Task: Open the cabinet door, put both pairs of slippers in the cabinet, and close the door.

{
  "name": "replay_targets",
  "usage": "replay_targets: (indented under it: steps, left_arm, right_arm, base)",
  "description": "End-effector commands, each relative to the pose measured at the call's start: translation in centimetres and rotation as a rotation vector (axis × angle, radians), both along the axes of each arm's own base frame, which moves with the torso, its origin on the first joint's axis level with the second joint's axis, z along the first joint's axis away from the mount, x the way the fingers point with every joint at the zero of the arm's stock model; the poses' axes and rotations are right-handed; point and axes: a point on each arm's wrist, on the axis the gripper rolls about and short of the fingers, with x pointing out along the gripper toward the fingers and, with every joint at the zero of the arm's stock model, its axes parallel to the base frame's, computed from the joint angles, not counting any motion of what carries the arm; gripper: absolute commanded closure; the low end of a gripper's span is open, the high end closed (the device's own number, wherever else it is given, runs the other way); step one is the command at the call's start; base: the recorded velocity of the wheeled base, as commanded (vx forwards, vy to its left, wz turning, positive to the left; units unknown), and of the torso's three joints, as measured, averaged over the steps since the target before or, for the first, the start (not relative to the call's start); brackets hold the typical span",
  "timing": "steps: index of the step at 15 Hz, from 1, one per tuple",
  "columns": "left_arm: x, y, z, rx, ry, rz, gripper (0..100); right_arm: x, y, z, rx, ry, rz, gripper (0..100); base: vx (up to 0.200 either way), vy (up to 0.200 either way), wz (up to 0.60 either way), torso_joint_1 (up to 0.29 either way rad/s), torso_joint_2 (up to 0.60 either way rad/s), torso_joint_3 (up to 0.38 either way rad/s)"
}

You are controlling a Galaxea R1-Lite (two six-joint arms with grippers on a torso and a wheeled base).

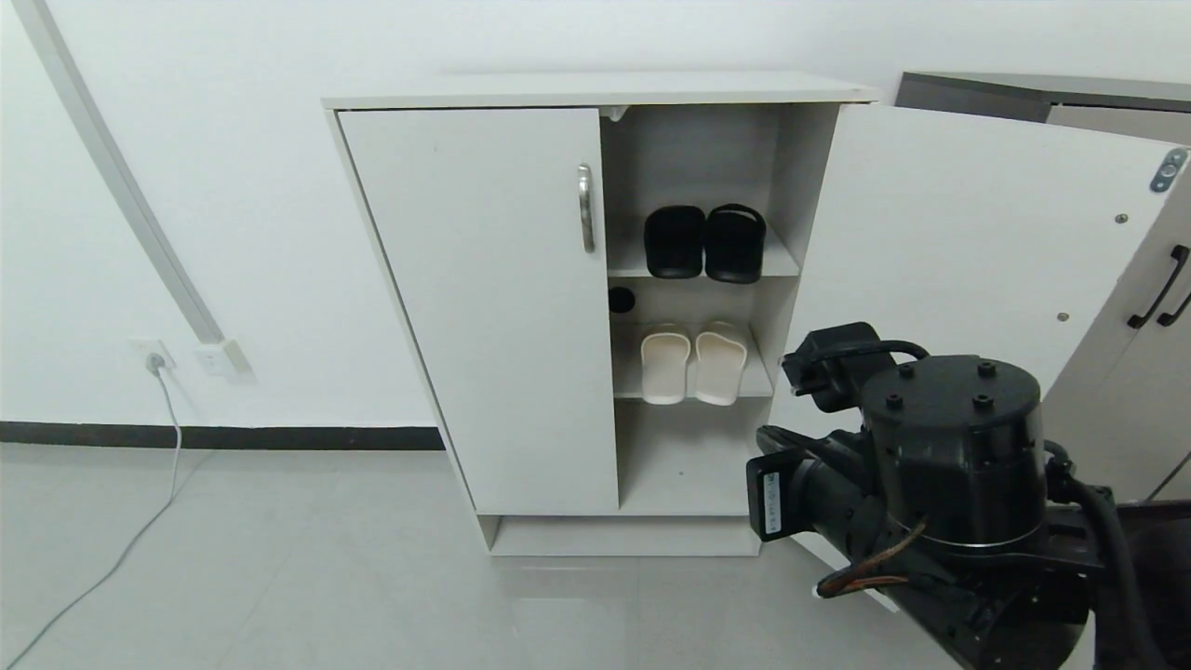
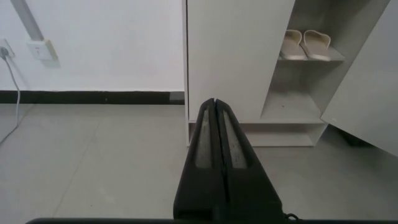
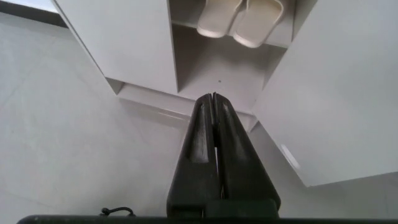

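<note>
The right claw (image 3: 214, 96) has its two fingers pressed together with nothing between them. It points at the foot of the cabinet (image 1: 595, 88) and touches nothing. The left claw (image 2: 214, 101) is also closed on itself and empty, and it hangs above the floor (image 2: 93, 162), well apart from the cabinet.

In the head view, the open door (image 1: 968, 242) is the thing nearest to the right arm, at about 12 o'clock from it. It is swung far out, with its inner face toward the camera. The right claw is near its lower edge but apart from it.

At 9 o'clock from that door is the open half of the cabinet. The cream slippers (image 1: 693, 363) lie side by side on the middle shelf. The black slippers (image 1: 704, 242) lie at 12 o'clock from them, on the shelf above. At 9 o'clock from both pairs, the closed door (image 1: 484, 307) with its handle (image 1: 585, 208) is shut.

I judge that both pairs are already put away, so only the closing of the door is left. The next move calls for the right claw to go around to the free edge or the outer face of the open door. That face is hidden here, so I cannot tell where its handle is. From there the claw should push the door in an arc toward 9 o'clock until it meets the cabinet. The claw can stay closed for a push.
</note>
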Motion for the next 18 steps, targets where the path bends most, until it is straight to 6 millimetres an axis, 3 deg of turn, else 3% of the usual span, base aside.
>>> replay_targets:
  steps: [1,9,13,18]
  left_arm:
    - [0.0,0.0,0.0,0.0,0.001,0.001,100]
    - [0.0,0.0,0.0,0.001,0.001,0.003,100]
    - [0.0,0.0,0.0,0.001,0.001,0.003,100]
    - [0.0,0.0,0.0,0.001,0.001,0.003,100]
  right_arm:
    - [0.0,0.1,-0.2,-0.003,0.004,0.001,100]
    - [0.2,0.1,-0.6,-0.006,0.004,-0.002,100]
    - [0.9,0.9,-2.1,-0.014,0.012,-0.007,100]
    - [0.9,0.7,-2.1,-0.009,0.004,-0.01,100]
  base:
    - [0.0,0.0,0.0,0.0,0.0,0.0]
    - [0.0,0.0,0.0,0.0,0.0,0.0]
    - [0.0,0.0,0.0,0.001,-0.03,-0.023]
    - [0.0,0.0,0.0,0.029,-0.32,-0.338]
